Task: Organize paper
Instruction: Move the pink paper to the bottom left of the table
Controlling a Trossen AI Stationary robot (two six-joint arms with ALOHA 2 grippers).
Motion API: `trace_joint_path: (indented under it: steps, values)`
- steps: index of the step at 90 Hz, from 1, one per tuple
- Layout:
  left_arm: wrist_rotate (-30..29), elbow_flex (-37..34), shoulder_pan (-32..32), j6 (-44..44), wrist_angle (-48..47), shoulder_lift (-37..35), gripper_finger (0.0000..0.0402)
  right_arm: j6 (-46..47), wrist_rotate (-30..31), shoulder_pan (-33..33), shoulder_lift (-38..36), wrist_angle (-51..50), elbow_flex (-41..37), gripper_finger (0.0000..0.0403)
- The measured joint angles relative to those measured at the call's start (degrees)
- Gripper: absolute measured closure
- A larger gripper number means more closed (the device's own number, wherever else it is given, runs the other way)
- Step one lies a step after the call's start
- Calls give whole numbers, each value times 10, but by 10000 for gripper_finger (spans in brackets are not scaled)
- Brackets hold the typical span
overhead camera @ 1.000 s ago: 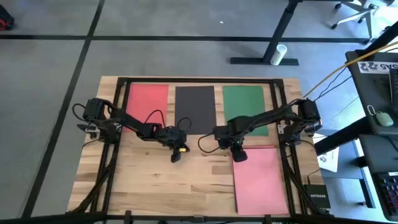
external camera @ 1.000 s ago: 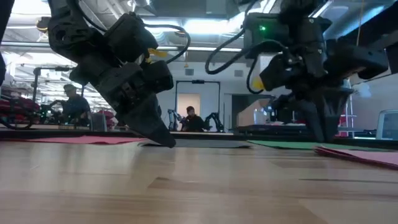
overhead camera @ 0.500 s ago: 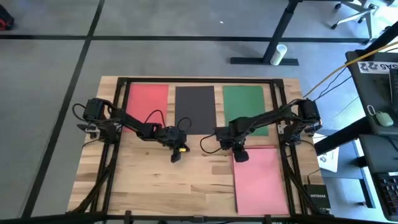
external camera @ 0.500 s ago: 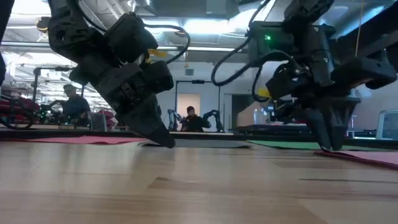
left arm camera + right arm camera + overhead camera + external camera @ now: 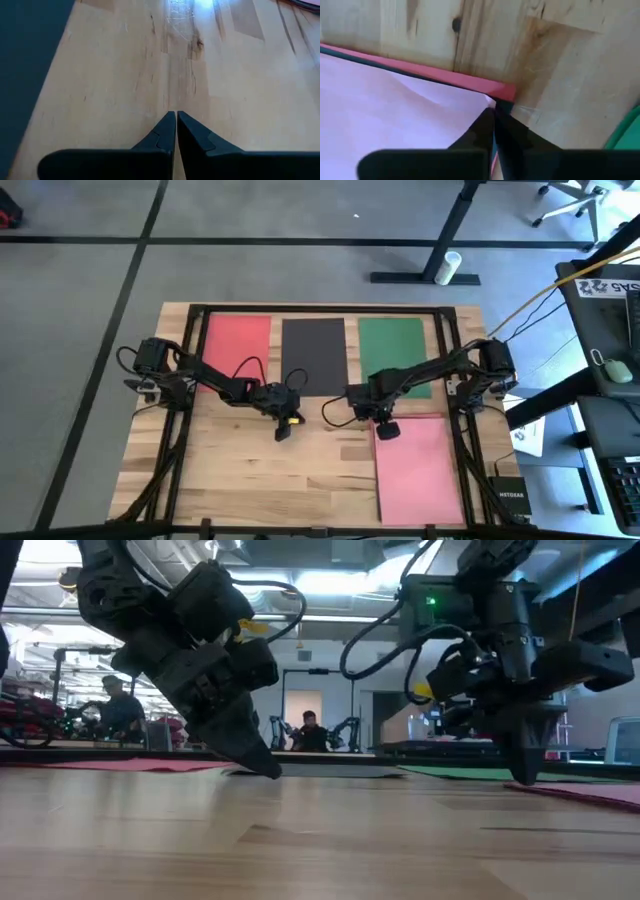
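Paper lies in four visible places on the tabletop: a red sheet, a black sheet and a green sheet side by side in a row beyond both tools, and a pink sheet that starts at the right tool and runs toward the near edge. In the right wrist view the right tool's fingers are clenched on the corner of the pink sheet, with a red edge and a dark edge peeking out beneath it; how many sheets lie under there is hidden, and the fingers cover the very corner. The left tool rests tip-down on bare wood, its fingers pressed together on nothing, the black sheet just beyond it. From the low view the sheets show only as thin coloured slivers.
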Motion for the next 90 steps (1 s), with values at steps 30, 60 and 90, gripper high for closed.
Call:
trace_joint_path:
  steps: [30,60,90]
  values:
    - [0,0,-5,-8,1,0,402,2,5,0,0,-18,73,403]
    - [0,0,-79,-9,76,0,402,16,15,0,0,56,141,403]
    - [-82,86,-125,70,57,0,402,50,113,-23,0,122,141,403]
